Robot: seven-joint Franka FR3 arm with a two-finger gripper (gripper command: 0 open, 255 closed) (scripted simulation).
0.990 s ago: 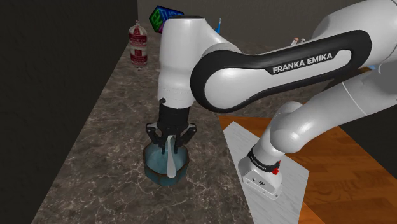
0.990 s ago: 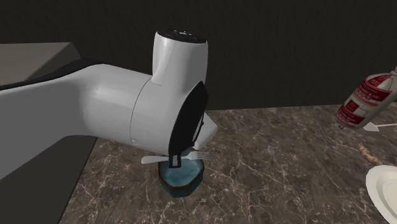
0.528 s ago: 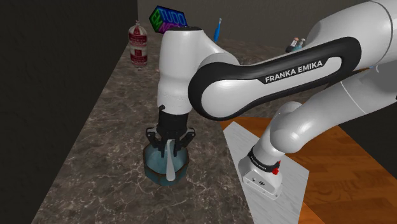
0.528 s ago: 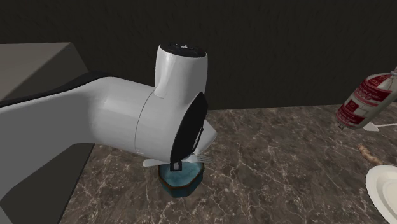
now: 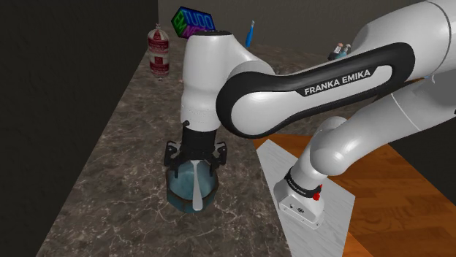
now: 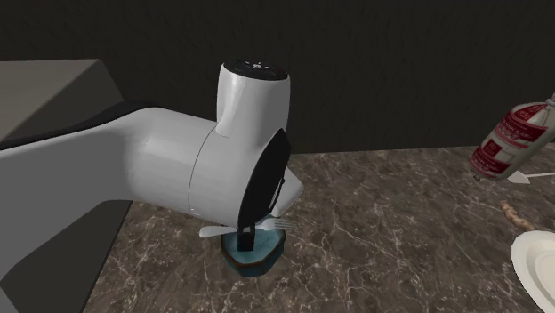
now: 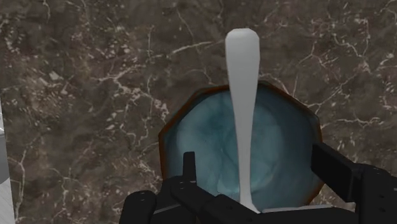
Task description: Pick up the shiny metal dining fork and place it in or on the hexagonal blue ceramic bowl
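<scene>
The blue hexagonal bowl (image 5: pixel 175 194) (image 6: pixel 256 256) (image 7: pixel 203 137) stands on the dark marbled counter. The pale, plain fork (image 5: pixel 196 187) (image 7: pixel 242 95) lies across it, handle reaching past the rim; its tines (image 6: pixel 285 227) stick out toward the second exterior view's right. My black gripper (image 5: pixel 195 156) (image 7: pixel 261 172) hangs just above the bowl and stands open. Its fingers (image 7: pixel 188 167) stand apart on either side of the fork without touching it.
A red-labelled bottle (image 5: pixel 158 51) (image 6: pixel 511 138), a coloured cube (image 5: pixel 191 20) and a blue pen (image 5: pixel 251 31) sit at the counter's far end. A white plate (image 6: pixel 538 267) lies at the second exterior view's right edge. The stand (image 5: pixel 307 197) is at the shoulder view's lower right.
The fingers have spread apart and let go of the fork, which now rests across the bowl. The hand had lowered slightly toward the bowl before that.
</scene>
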